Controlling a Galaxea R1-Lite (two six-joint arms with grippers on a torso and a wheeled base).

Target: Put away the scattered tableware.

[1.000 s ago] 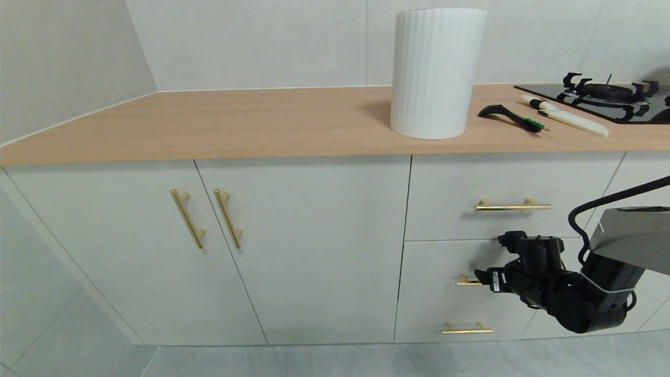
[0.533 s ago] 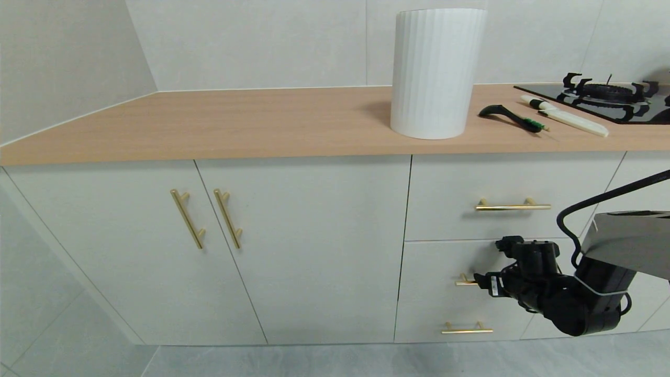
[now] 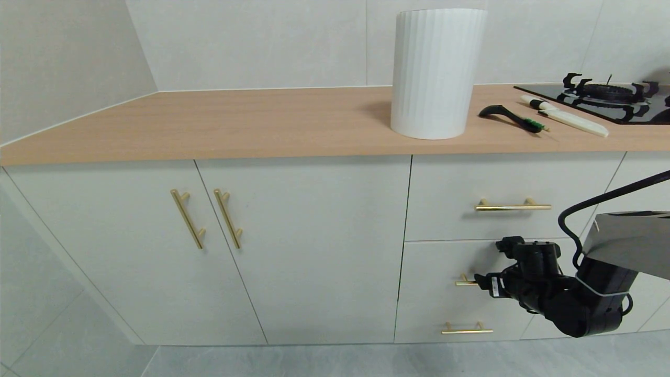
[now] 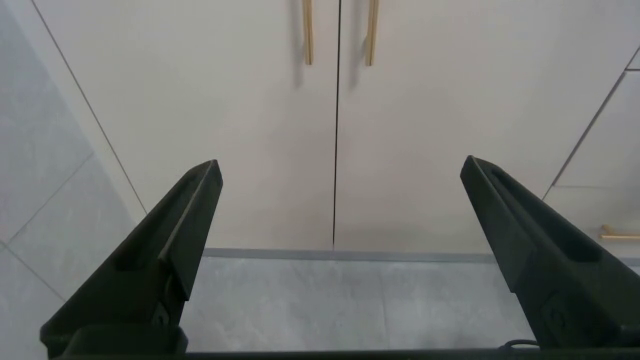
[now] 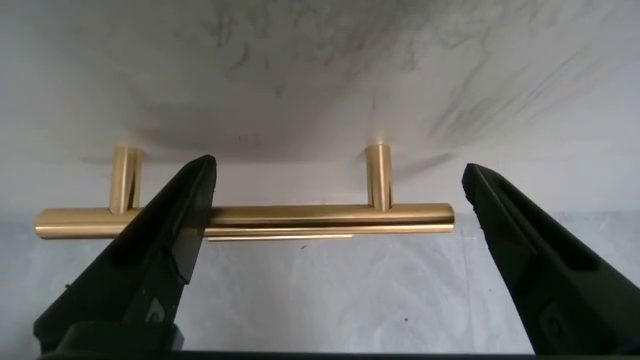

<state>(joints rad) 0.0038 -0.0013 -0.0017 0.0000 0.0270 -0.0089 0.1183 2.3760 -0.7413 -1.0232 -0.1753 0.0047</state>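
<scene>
Under the desk [image 3: 235, 125], at the middle of 3 drawers [image 3: 434, 256], the right tool [image 5: 337, 172] stood apart, just short of the handle [image 5: 300, 216]. Its long axis ran level, along the gap, not across. The left tool [image 4: 340, 165], also apart, faced the doors [image 4: 420, 130], well off. Knife [image 3: 568, 118] and scoop [image 3: 510, 116] lay on the desk beside the bin [image 3: 434, 73].

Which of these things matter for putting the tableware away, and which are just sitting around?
For the job:
black utensil
white knife
middle drawer handle
right gripper, open at that handle

Lying about:
white ribbed canister
stove burner
cabinet door handles
</scene>
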